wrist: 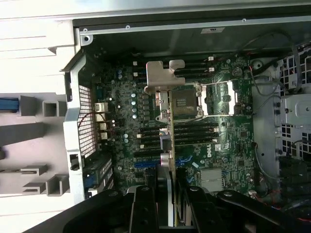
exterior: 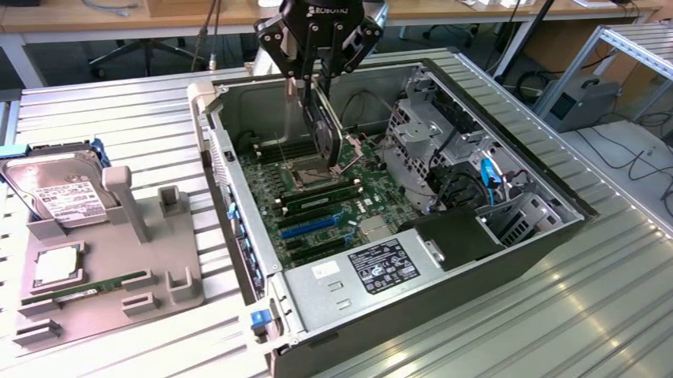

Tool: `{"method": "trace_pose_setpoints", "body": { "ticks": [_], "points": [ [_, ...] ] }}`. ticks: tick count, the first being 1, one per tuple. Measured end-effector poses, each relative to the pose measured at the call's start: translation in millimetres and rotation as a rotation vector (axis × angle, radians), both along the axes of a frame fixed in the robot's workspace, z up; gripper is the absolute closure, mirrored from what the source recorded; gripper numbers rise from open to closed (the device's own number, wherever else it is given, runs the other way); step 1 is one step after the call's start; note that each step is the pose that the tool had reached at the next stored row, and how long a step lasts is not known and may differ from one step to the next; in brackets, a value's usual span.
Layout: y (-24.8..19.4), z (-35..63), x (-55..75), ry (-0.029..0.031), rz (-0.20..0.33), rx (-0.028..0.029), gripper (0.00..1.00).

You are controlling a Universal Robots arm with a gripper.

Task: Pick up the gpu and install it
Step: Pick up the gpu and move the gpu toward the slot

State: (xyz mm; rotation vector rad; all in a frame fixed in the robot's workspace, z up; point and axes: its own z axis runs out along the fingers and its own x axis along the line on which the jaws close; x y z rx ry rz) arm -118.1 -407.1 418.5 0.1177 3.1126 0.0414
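Note:
The gpu [exterior: 324, 130] is a thin black card that hangs edge-down over the open computer case [exterior: 494, 102], above the motherboard [exterior: 315, 206] near the CPU socket. My gripper [exterior: 315, 88] is shut on the card's upper edge. In the wrist view the gpu [wrist: 170, 141] is seen edge-on, running away from my gripper [wrist: 170, 206]. Its silver bracket [wrist: 163, 75] is at the far end. The card is clear of the board, and the blue expansion slot [exterior: 305, 228] lies lower on the motherboard.
A grey parts fixture [exterior: 116, 272] stands on the exterior view's left, with a silver hard drive [exterior: 58, 193] and a green RAM stick [exterior: 94, 285] on it. Drive cages and cables [exterior: 462, 181] crowd the case's right side. The power supply [exterior: 384, 268] sits at the near end.

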Motion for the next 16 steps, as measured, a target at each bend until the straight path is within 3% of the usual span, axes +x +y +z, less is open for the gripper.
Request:
{"method": "trace_pose_setpoints", "body": {
  "ticks": [16],
  "points": [
    [0.0,-5.6,17.0,0.0,0.0,0.0,0.73]
  ]
}}
